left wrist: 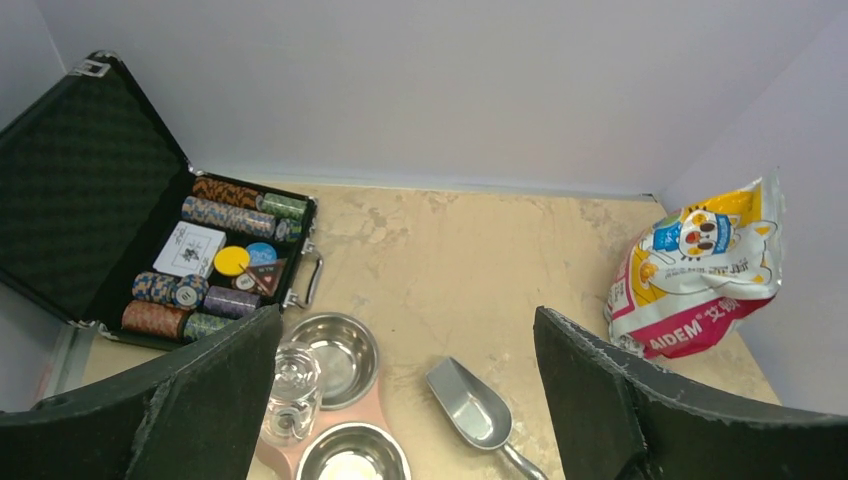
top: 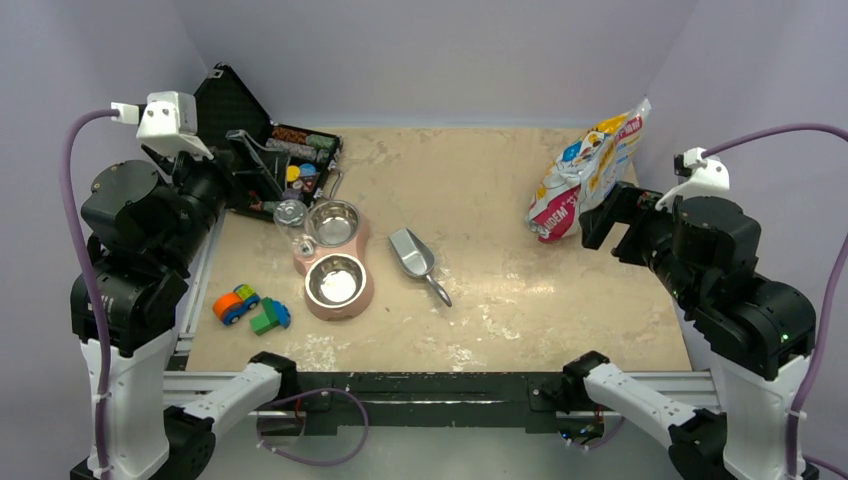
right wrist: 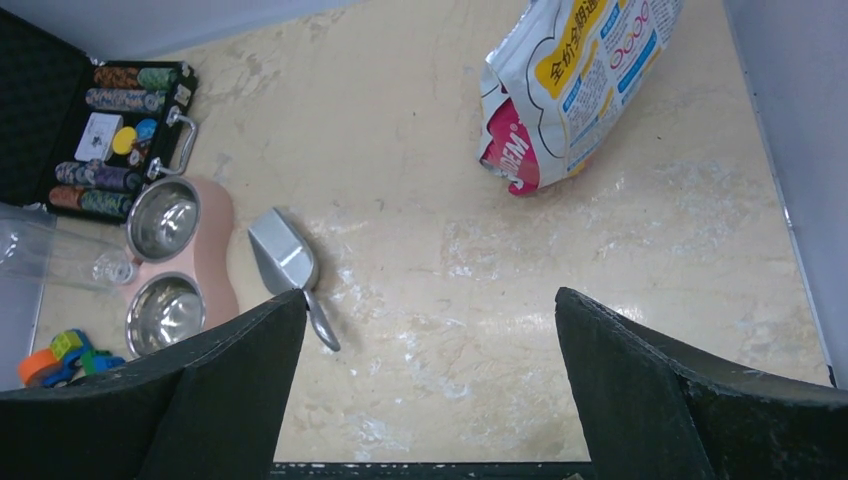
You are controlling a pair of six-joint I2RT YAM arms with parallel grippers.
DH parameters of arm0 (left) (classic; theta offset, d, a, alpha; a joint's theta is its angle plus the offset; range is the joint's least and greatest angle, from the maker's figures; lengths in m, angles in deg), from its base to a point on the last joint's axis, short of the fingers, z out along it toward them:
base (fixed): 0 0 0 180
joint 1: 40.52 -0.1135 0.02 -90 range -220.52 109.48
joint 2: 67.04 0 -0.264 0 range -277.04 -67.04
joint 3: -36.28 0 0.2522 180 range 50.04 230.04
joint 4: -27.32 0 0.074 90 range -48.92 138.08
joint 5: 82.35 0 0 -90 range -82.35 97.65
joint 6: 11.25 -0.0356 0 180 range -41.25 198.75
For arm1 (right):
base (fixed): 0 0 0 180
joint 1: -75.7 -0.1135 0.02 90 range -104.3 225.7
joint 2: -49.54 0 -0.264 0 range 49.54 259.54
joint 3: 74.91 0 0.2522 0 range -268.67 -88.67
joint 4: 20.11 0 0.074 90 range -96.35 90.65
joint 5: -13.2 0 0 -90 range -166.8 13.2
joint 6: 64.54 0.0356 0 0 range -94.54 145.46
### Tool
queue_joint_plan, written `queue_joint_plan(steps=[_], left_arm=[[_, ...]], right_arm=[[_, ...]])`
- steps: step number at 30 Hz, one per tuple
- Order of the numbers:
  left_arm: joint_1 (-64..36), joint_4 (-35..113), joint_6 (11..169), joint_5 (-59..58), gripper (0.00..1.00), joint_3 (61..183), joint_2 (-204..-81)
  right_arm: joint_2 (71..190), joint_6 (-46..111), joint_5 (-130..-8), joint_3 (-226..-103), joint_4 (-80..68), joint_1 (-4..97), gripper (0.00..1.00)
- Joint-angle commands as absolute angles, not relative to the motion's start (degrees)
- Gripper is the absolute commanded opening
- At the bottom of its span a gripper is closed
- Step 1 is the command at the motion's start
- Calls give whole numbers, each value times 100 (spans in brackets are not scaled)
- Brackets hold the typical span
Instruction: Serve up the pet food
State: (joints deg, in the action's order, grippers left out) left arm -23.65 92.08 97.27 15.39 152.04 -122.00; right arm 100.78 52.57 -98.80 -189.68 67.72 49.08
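Left gripper (left wrist: 407, 318) and right gripper (right wrist: 430, 296) gape, released, empty. Pet food bag (top: 585, 175) leans at desk's (top: 480, 200) far right edge; metal scoop (top: 413, 255) lies near pink double bowl (top: 336, 262).

"AIDEM" on pet food bag (left wrist: 700, 262), btm

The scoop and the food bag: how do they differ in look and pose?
The scoop is plain silver metal; the bag is glossy white with red, yellow and blue print. The scoop lies flat near the middle of the table; the bag stands tilted at its far right side. Neither is held.
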Motion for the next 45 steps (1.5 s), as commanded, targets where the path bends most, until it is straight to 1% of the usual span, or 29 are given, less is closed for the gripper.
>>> queue_joint_plan(steps=[1,4,6,11,15,18,21,25,27,30,31,32,35,36,37,38,40,41,45], left_arm=[[-2417,9561,9714,1039,99,15602,-12366],[-2421,9743,9640,900,99,15709,-12455],[-2417,9862,9540,829,99,15801,-12531],[-2417,10280,9012,662,99,16217,-12825],[-2408,10262,9116,604,99,15938,-12674],[-2408,10223,9337,260,98,15713,-12642],[-2408,10121,9430,-14,98,15569,-12636],[-2373,9985,9374,-236,98,15473,-12593],[-2299,9976,9262,-189,98,15419,-12534],[-2156,9991,9063,16,98,15246,-12299],[-2108,10002,9009,110,98,15178,-12228],[-2082,10011,8969,176,98,15117,-12150],[-2008,10020,8901,261,99,15055,-12054],[-1988,10034,8887,263,99,15074,-12056],[-1979,10053,8886,264,99,15118,-12064],[-1970,10069,8886,264,99,15167,-12079],[-1969,10078,8934,256,99,15258,-12123],[-1969,10062,8991,251,99,15301,-12152],[-1969,10078,9356,44,98,15637,-12528]], right_arm=[[10355,5528,-10278,-19115,6438,4920,99],[10624,5723,-10759,-19135,6257,4959,99],[10794,5924,-10854,-19246,6185,5225,99],[11342,6125,-10371,-19370,5657,6362,99],[12128,6219,-9948,-19819,5529,7020,98],[12812,6334,-9866,-20239,5437,7198,97],[13443,6488,-9932,-20471,5206,7397,94],[14398,6800,-9755,-21049,5317,7920,85],[14937,6813,-9772,-21416,5443,8061,82],[15394,6630,-9937,-21688,5437,8122,78],[15508,6530,-9954,-21694,5378,8130,74],[15617,6483,-9925,-21700,5362,8132,69],[15822,6403,-9771,-21640,5395,8132,51],[15829,6412,-9729,-21550,5436,8132,43],[15809,6416,-9652,-21471,5465,8132,30],[15771,6418,-9570,-21386,5475,8132,19],[15615,6374,-9451,-21152,5461,8037,4],[15530,6279,-9380,-21060,5461,7964,0],[15272,5670,-9423,-21119,5915,7291,0]])
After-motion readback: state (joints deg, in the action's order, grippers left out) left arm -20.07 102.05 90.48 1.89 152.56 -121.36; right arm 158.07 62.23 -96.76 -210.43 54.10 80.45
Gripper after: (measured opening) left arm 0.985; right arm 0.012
